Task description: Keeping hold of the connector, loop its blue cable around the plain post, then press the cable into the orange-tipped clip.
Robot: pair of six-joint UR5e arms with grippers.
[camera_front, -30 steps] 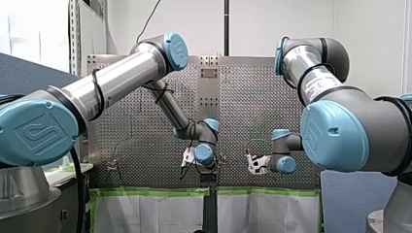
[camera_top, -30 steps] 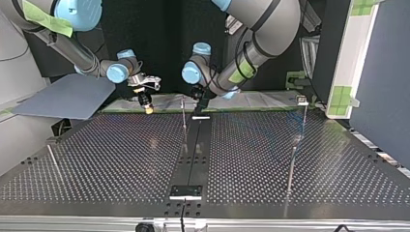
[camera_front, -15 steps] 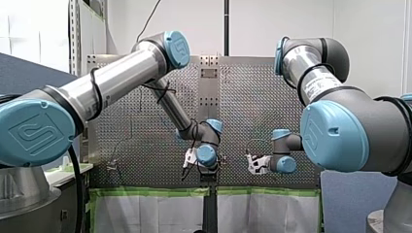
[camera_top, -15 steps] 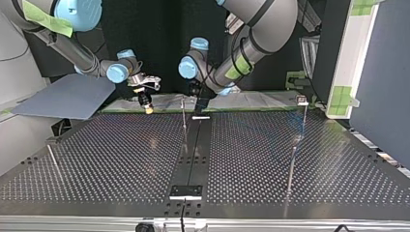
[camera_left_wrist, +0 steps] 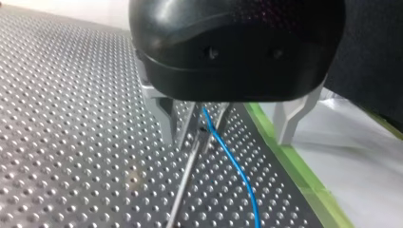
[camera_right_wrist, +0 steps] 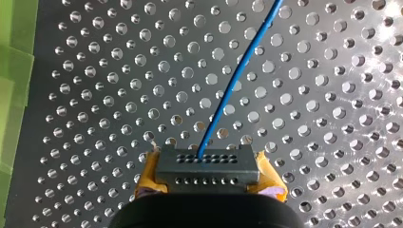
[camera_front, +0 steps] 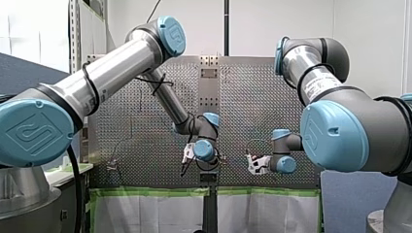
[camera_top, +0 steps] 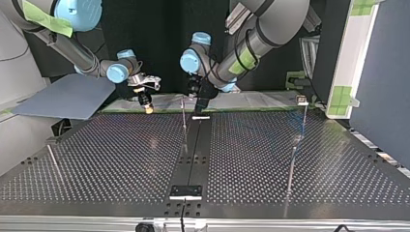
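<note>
Yellow pads (camera_right_wrist: 268, 176) of the right gripper (camera_right_wrist: 209, 175) are clamped on the connector (camera_right_wrist: 207, 164); its blue cable (camera_right_wrist: 237, 78) leads ahead. Top view: left gripper (camera_top: 199, 105) just beside the post (camera_top: 183, 116), right gripper farther from it. Left wrist view: cable emerges beneath the gripper; grip cannot be told.

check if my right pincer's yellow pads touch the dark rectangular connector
Touching: the right wrist view shows yellow pads pressed against both ends of the dark rectangular connector.
</note>
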